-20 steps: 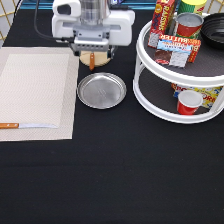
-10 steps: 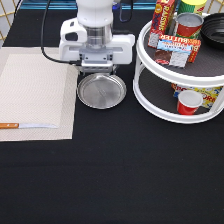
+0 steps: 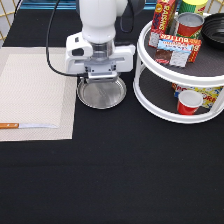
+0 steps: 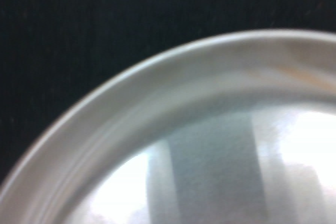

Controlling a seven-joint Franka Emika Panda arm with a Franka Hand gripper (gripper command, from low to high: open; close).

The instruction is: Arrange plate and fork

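Note:
The round silver plate [image 3: 101, 96] lies on the black table, just right of the beige placemat. My gripper [image 3: 102, 81] hangs low over the plate's rim on the side toward the exterior view's top, and the white hand covers that part of the plate. The wrist view is filled from very close by the plate's raised rim [image 4: 127, 100] and shiny floor. The fork is out of view.
A beige placemat [image 3: 35, 85] covers the left side, with a long wooden-handled knife [image 3: 30, 125] along its lower edge. A white two-tier turntable [image 3: 150, 95] stands at the right, carrying cans, boxes and a red cup [image 3: 187, 102]. The arm's black cable [image 3: 50, 45] trails over the mat.
The hand has come toward the exterior view's bottom and lower, from behind the plate to right over its far rim. The plate and knife have not moved.

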